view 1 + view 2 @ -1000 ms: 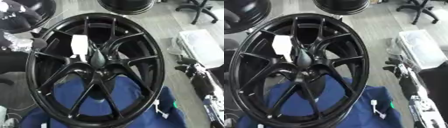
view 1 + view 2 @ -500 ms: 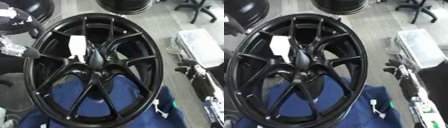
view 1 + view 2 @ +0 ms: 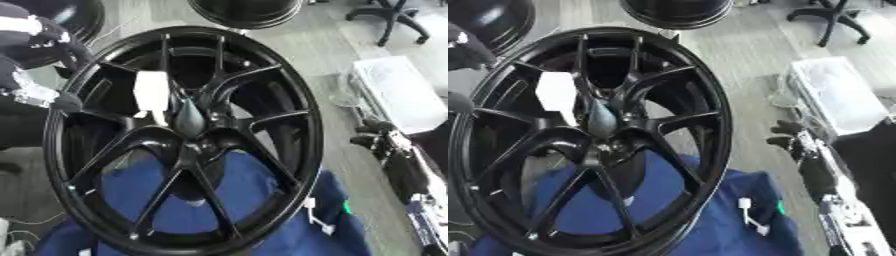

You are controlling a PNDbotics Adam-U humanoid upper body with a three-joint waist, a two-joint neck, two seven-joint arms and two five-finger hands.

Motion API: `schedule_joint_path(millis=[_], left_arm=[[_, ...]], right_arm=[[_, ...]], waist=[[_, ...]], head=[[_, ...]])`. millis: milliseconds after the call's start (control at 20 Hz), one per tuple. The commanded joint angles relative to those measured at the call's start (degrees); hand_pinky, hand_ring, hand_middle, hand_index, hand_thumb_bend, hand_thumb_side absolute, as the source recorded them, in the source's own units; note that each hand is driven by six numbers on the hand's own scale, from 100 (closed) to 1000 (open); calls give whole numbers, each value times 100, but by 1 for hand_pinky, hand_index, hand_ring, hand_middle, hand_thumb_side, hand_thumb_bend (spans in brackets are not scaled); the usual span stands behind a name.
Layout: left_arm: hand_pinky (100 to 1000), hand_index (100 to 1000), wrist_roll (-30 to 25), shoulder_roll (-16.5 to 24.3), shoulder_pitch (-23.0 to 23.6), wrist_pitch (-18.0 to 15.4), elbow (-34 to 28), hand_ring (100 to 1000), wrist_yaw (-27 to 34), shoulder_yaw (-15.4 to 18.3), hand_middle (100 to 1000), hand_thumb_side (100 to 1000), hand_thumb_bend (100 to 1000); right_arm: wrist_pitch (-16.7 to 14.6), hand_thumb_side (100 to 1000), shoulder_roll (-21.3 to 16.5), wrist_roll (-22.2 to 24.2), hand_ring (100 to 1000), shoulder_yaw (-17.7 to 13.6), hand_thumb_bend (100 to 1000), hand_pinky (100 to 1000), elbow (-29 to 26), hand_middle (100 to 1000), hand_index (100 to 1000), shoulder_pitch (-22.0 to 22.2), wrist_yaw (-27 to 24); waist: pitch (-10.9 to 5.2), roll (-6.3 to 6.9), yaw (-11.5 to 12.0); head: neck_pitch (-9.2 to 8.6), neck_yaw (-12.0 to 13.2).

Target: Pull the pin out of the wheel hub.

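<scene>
1. Nearest: a blue cloth [image 3: 219, 210] spread under the lower rim, showing through the spokes. A small white clip-like item [image 3: 317, 220] lies on it at lower right.
2. On the cloth, the wheel hub [image 3: 262, 95], a black multi-spoke alloy rim, tilted toward the camera. Judged heavy and rigid; it should stay put under a light pull, though the cloth beneath could let it slide.
3. At the spoke centre, a dark tapered pin [image 3: 187, 116] stands out of the bore, narrow end up. It looks smooth, hard and glossy, so likely slippery. Best hold, in my judgement: pinch around the shaft low down, near the spokes, and draw straight along its axis.
4. Just up-left of the pin, a white tag [image 3: 151, 92] hangs over a spoke gap. Light and floppy; keep fingers off it.
5. Left edge, mid height: left robot hand [image 3: 39, 95], dark with pale parts, against the outer rim. Blurred; cannot tell whether the fingers are spread or curled. It is not on the pin.
6. Right robot hand: at the right edge in both views.
7. Far: more black wheels [image 3: 245, 10] on the grey floor, an office chair [image 3: 394, 20], a pale bin [image 3: 402, 95] at right.
</scene>
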Motion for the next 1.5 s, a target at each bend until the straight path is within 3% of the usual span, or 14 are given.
schedule_joint_path(millis=[50, 800, 1500], left_arm=[[953, 867, 2, -95, -238, -14, 13, 822, -68, 53, 799, 371, 562], [961, 872, 2, -630, -569, -47, 34, 829, -158, -113, 804, 363, 584], [941, 836, 2, -754, -514, -395, 172, 828, -685, -144, 801, 274, 581]], right_arm=[[-15, 788, -87, 34, 693, -10, 100, 906, -54, 706, 796, -28, -6], [11, 795, -95, 92, 693, 23, 100, 906, 30, 707, 797, -110, -21], [48, 803, -64, 98, 692, 32, 100, 907, 115, 706, 797, -176, 11]], waist=[[-85, -3, -37], [-37, 25, -138], [15, 41, -139]], head=[[-11, 26], [-96, 27], [-195, 50]])
